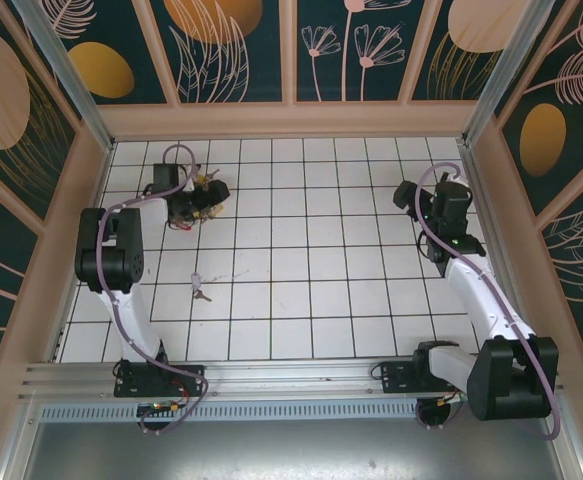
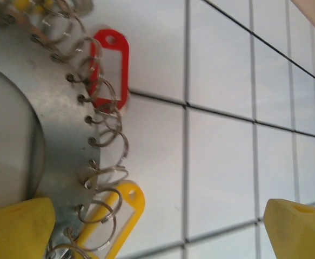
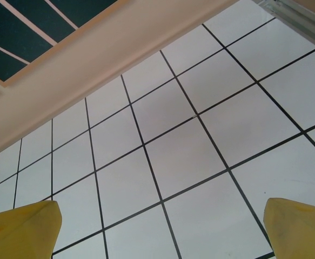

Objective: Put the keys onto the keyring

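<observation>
White tiles with black grout cover the tabletop (image 1: 311,290), enclosed by beige-framed dark floral walls (image 1: 236,45). At ten o'clock the keyring (image 2: 54,124), carrying a red tag (image 2: 111,67) and a yellow tag (image 2: 127,208), lies beneath the left hand (image 2: 160,221), fingers spread. One loose key (image 1: 201,292) lies at eight o'clock. The right hand (image 3: 162,226), spread, hangs over bare tiles at two o'clock.

Keyring (image 2: 49,118): grey metal, dull brushed finish. Wire loops (image 2: 114,143): bright, shiny steel. Red tag (image 2: 113,67), yellow tag (image 2: 129,200): smooth, glossy plastic. Tiles (image 2: 222,162): white, smooth, faint sheen. Fingertips (image 2: 17,226): yellow, matt.
</observation>
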You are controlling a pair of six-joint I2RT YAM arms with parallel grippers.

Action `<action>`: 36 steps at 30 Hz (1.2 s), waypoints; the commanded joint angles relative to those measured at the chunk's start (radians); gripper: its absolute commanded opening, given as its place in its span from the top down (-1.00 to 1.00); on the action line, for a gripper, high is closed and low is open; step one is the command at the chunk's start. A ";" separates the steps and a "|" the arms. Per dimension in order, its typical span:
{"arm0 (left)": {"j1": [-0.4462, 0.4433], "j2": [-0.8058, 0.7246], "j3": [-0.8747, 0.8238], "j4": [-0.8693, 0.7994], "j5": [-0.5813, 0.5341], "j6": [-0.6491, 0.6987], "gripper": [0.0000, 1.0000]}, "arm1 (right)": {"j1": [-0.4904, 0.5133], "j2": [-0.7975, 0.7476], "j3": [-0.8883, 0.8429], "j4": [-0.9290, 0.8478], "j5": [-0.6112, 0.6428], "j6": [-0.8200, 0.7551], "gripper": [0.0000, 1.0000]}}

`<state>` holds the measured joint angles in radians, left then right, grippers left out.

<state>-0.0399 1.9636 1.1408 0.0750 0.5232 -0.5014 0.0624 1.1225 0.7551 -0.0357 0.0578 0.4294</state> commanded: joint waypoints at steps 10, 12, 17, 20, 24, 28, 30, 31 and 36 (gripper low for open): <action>-0.512 -0.062 -0.160 0.318 0.001 -0.369 -0.98 | 0.058 0.071 0.009 -0.070 0.025 0.109 -0.93; -0.592 -0.045 -0.091 0.313 -0.027 -0.379 -0.98 | 0.068 0.062 -0.011 -0.087 0.052 0.129 -0.93; -0.636 -0.093 -0.011 0.259 -0.057 -0.379 -0.98 | 0.066 0.011 -0.041 -0.102 0.081 0.130 -0.93; -0.635 -0.171 0.043 0.115 -0.115 -0.292 -0.98 | 0.069 0.003 -0.045 -0.108 0.040 0.105 -0.93; -0.627 -0.322 0.048 -0.012 -0.199 -0.192 -0.98 | 0.137 0.013 -0.065 -0.103 -0.035 0.089 -0.82; -0.578 -0.482 -0.024 -0.154 -0.303 -0.134 -0.98 | 0.282 0.059 -0.059 -0.125 -0.123 0.092 -0.63; -0.528 -0.555 -0.069 -0.269 -0.367 -0.133 -0.98 | 0.359 0.091 -0.042 -0.156 -0.122 0.104 -0.62; -0.518 -0.583 -0.081 -0.344 -0.433 -0.137 -0.98 | 0.389 0.104 -0.035 -0.166 -0.121 0.104 -0.62; -0.511 -0.738 -0.220 -0.647 -0.662 -0.148 -0.98 | 0.578 0.171 0.011 -0.222 -0.048 0.056 -0.63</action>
<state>-0.5453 1.2659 1.0096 -0.2798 0.0185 -0.6609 0.5644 1.2720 0.7197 -0.1982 -0.0231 0.5224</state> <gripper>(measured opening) 0.988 0.814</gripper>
